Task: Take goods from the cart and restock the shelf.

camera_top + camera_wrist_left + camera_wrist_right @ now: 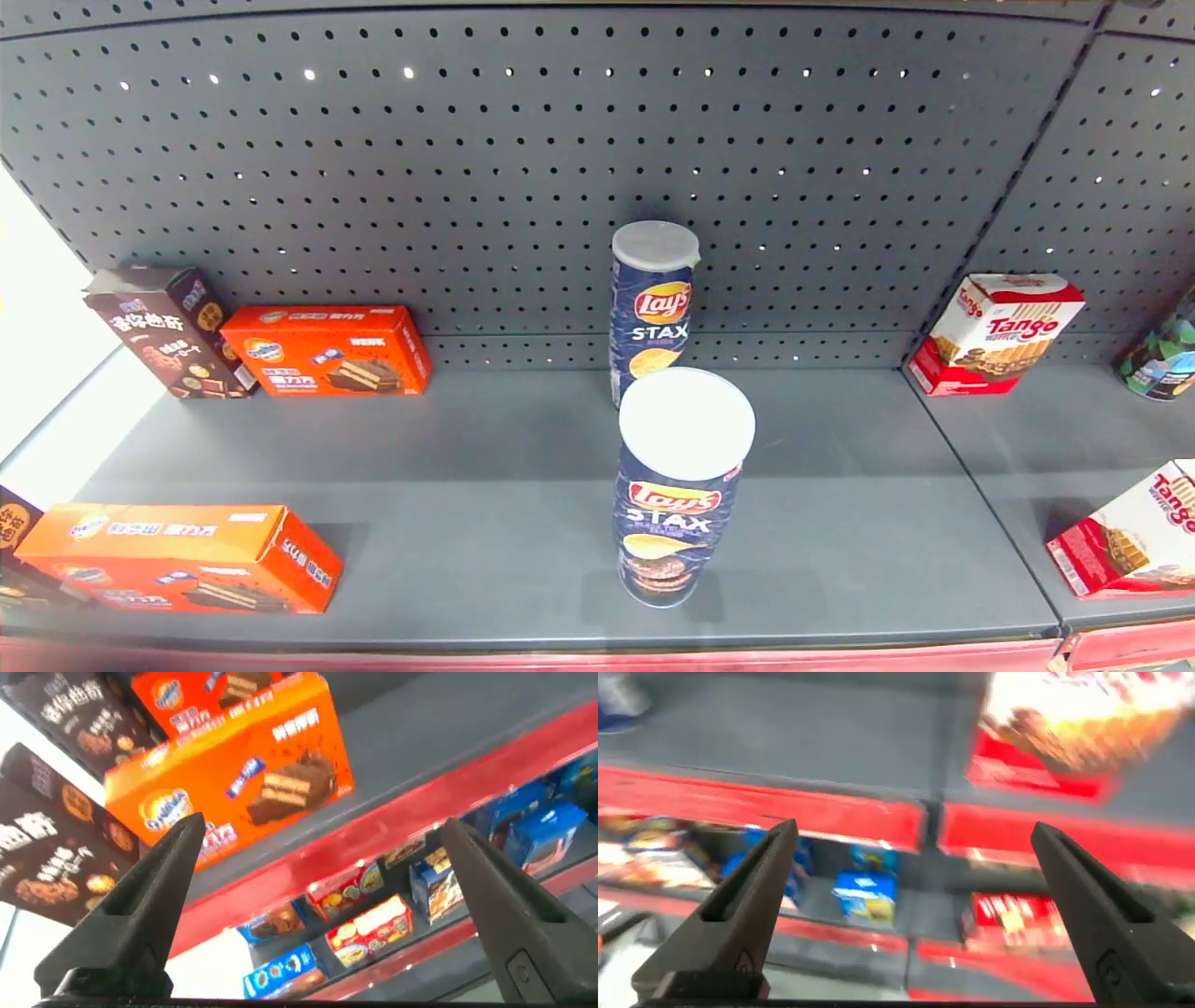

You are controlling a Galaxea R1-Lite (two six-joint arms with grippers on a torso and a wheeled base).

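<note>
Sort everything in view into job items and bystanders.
Likely job: shelf; front chip can; rear chip can; left end effector and right end effector, both open, empty.
Bystanders: rear orange box; front orange box; dark box; wafer box; lower-shelf goods.

Shop; pegboard-backed shelf (840,485) w/ snack boxes (327,350), chip cans (653,308); more pkgs (369,929) below

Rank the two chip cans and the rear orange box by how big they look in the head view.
1. The front chip can looks largest, but it stands nearest the camera.
2. The rear chip can and the rear orange box look about alike, so I won't rank them.
</note>
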